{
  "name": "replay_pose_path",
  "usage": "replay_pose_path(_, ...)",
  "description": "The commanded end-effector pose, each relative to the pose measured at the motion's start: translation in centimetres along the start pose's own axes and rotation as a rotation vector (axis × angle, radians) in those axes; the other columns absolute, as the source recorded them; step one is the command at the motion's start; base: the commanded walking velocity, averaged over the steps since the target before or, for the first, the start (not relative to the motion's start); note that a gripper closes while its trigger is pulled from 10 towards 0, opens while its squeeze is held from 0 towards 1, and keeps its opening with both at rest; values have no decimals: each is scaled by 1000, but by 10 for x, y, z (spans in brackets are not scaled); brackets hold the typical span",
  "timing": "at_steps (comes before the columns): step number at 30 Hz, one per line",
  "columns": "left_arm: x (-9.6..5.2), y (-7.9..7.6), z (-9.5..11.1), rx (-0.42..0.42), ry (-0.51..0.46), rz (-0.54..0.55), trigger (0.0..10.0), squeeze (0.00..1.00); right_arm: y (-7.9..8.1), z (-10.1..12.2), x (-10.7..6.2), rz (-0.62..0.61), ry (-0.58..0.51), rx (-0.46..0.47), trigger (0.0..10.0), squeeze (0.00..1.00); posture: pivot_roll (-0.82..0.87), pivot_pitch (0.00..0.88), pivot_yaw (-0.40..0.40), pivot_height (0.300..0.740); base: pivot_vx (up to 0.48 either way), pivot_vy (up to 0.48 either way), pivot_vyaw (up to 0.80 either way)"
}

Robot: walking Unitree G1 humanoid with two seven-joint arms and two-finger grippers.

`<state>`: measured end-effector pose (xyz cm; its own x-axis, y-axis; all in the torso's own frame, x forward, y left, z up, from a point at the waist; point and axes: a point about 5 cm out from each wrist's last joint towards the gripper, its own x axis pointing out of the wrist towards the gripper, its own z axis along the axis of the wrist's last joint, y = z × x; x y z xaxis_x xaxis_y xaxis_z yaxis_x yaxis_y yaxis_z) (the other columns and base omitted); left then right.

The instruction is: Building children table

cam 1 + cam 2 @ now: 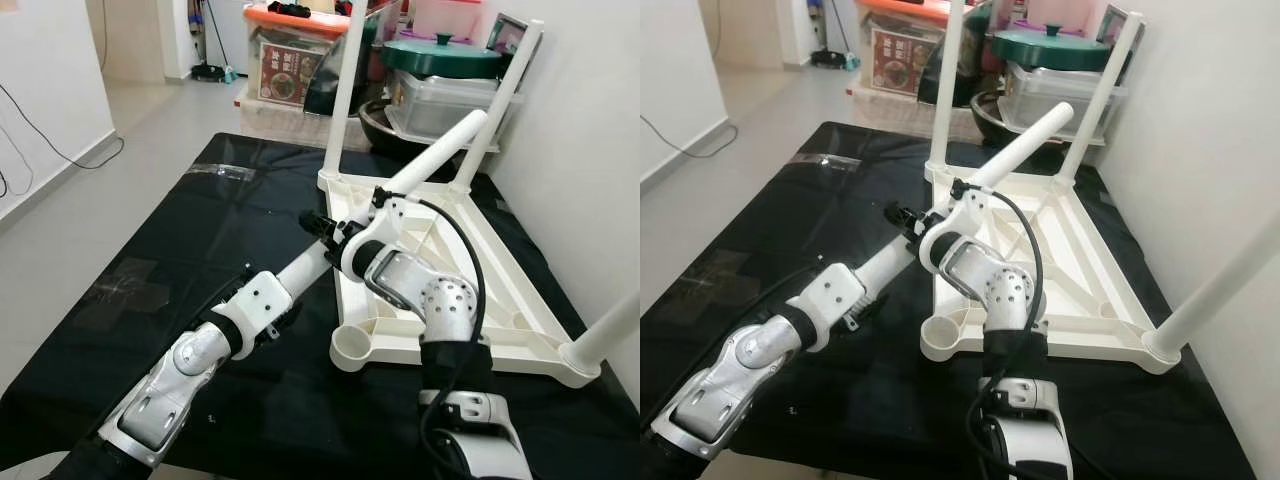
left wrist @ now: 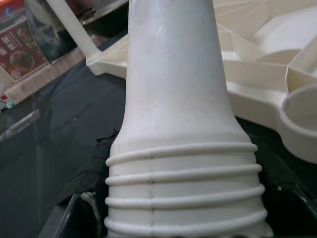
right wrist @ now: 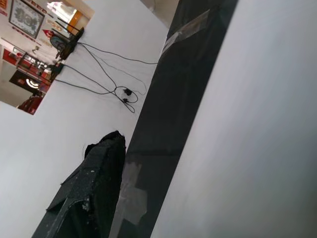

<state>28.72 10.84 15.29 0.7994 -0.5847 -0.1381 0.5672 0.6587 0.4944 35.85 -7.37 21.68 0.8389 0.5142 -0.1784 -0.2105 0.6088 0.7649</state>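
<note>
On the black mat [image 1: 150, 290] lies the upturned white tabletop [image 1: 500, 300], three legs already standing in its corner sockets and the near-left socket [image 1: 352, 347] empty. The left arm holds the loose table leg [image 1: 440, 150] slanted above it: the left gripper [image 1: 318, 224] jaws clamp its ribbed end, the right gripper [image 1: 378, 208] jaws are beside its shaft.

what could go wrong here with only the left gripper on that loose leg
The loose leg is held tilted, well off the empty corner socket, so its ribbed end could go in crooked and jam. The upturned tabletop lies unheld on the black mat, so a sideways push might slide it.
</note>
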Motion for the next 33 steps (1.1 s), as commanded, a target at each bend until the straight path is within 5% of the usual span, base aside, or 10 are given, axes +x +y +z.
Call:
replay_pose_path(1,1,-20,-5,22,12,-109,10000,0,12,13,1,61,-39,-20,10000,0,98,0,-113,740,0,0,0)
replay_pose_path(12,-4,-23,-5,34,-4,-130,10000,0,-1,23,7,21,-45,-68,10000,0,105,0,-115,740,0,0,0)
replay_pose_path(13,-4,-23,-6,34,-5,-129,10000,0,-4,25,7,12,-53,-67,8745,0,106,0,-115,740,0,0,0)
replay_pose_path(14,-5,-22,-6,34,-5,-128,10000,0,-4,26,7,18,-50,-70,0,0,106,0,-114,740,0,0,0)
replay_pose_path(28,-9,-13,-9,47,-24,-103,10000,0,-1,15,4,64,1,-70,0,0,100,0,-111,740,0,0,0)
replay_pose_path(29,-9,-10,-8,30,-38,-87,10000,1000,0,17,3,68,-4,-71,0,0,100,0,-111,740,0,0,0)
replay_pose_path(33,-12,3,0,-56,-101,-35,10000,1000,1,22,1,78,-23,-83,0,0,103,0,-116,740,0,0,0)
